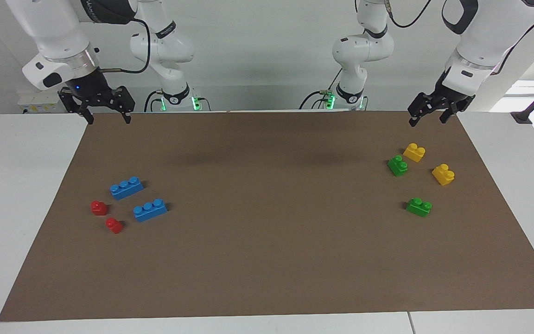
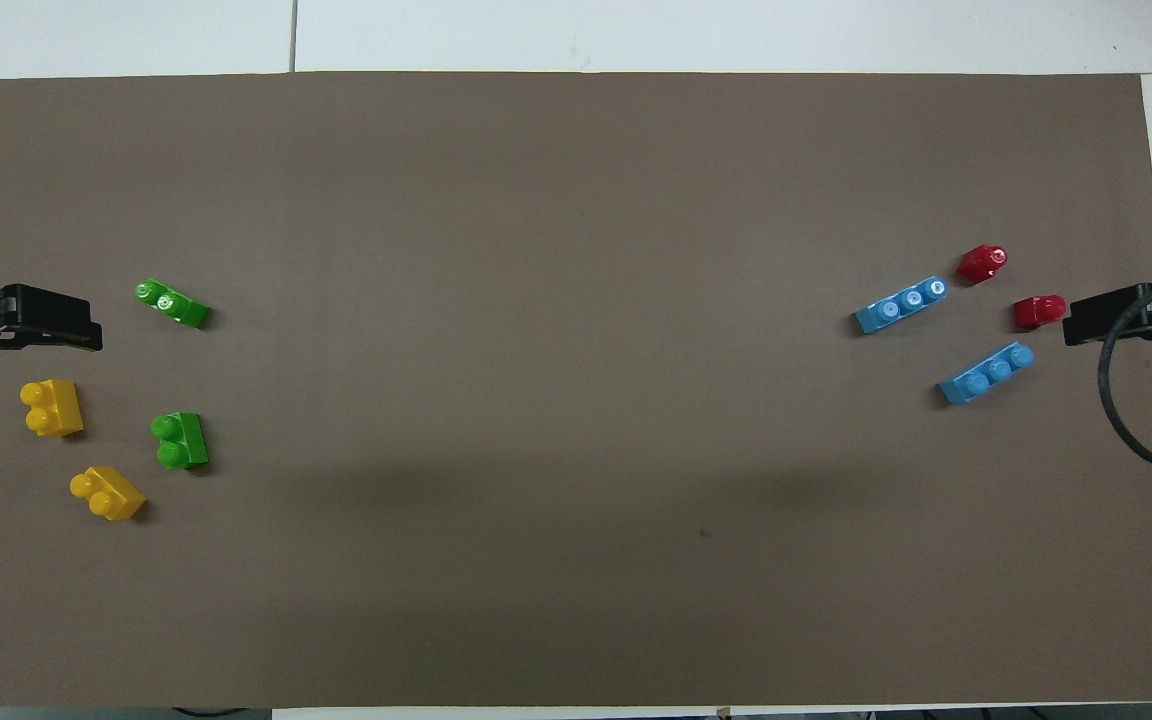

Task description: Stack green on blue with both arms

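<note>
Two green bricks lie on the brown mat at the left arm's end, one [image 1: 397, 165] [image 2: 179, 440] nearer to the robots than the other [image 1: 418, 207] [image 2: 172, 303]. Two long blue bricks sit at the right arm's end, one [image 1: 126, 187] [image 2: 986, 372] nearer to the robots, the second [image 1: 150, 210] [image 2: 902, 305] farther out. My left gripper [image 1: 428, 120] [image 2: 86, 325] hangs open and empty over the mat's left end by the green group. Over the mat's right end my right gripper [image 1: 108, 118] [image 2: 1076, 318] is open too, holding nothing.
Two yellow bricks [image 1: 414, 152] [image 1: 443, 174] lie beside the green ones. Two small red bricks [image 1: 98, 207] [image 1: 114, 225] lie beside the blue ones. The brown mat [image 1: 267, 260] covers most of the white table [image 1: 16, 195].
</note>
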{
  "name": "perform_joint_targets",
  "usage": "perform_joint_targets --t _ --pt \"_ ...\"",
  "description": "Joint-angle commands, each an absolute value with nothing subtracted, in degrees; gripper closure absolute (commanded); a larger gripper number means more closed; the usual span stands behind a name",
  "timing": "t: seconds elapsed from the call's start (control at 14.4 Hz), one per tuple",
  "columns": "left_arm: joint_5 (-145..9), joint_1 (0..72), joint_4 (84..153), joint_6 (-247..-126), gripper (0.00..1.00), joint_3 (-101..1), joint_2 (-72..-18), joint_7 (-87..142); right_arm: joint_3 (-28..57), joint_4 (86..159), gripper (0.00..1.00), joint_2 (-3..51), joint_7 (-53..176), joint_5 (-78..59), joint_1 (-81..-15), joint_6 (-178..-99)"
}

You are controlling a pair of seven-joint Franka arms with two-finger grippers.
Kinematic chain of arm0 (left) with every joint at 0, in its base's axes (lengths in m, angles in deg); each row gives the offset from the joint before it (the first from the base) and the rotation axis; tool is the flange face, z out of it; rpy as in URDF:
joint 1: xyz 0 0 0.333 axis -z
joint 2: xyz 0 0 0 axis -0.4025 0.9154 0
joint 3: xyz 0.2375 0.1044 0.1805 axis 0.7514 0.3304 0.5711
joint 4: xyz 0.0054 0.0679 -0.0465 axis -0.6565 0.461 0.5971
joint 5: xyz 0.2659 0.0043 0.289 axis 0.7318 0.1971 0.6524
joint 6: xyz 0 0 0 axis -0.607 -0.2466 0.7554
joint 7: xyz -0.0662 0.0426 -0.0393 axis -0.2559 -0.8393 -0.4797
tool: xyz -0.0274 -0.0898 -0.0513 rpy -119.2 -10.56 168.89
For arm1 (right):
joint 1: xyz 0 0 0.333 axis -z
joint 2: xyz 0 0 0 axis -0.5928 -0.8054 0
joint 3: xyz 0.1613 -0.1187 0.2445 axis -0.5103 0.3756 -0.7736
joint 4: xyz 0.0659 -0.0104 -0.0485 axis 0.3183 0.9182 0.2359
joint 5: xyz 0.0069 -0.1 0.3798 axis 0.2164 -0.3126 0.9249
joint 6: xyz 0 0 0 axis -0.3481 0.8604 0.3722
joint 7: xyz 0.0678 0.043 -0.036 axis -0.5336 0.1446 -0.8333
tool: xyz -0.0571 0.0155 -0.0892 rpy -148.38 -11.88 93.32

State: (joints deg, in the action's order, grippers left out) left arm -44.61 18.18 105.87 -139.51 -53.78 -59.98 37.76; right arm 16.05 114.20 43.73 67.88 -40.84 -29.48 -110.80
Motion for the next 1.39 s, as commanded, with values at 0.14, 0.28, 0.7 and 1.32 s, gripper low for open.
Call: perform_joint_targets --t 0.14,0.28,0.7,1.32 --pt "-45.34 18.37 106.67 -138.7 0.0 -53.43 -61.32 38.06 15.96 116.67 0.0 45.82 68.31 -40.71 -29.5 -110.47" --pt "-45.34 18.37 106.67 -138.79 0.0 -53.43 -61.32 37.97 15.96 116.59 0.0 45.74 68.13 -40.71 -29.5 -110.82" --pt "-45.34 18.29 109.9 -140.46 0.0 -53.43 -62.81 33.6 16.05 116.23 0.0 45.3 67.17 -40.62 -28.8 -113.36" --pt "-45.61 18.28 114.67 -145.82 0.0 -53.52 -65.02 5.04 16.23 116.41 0.0 43.28 85.32 -40.27 -28.8 -121.28"
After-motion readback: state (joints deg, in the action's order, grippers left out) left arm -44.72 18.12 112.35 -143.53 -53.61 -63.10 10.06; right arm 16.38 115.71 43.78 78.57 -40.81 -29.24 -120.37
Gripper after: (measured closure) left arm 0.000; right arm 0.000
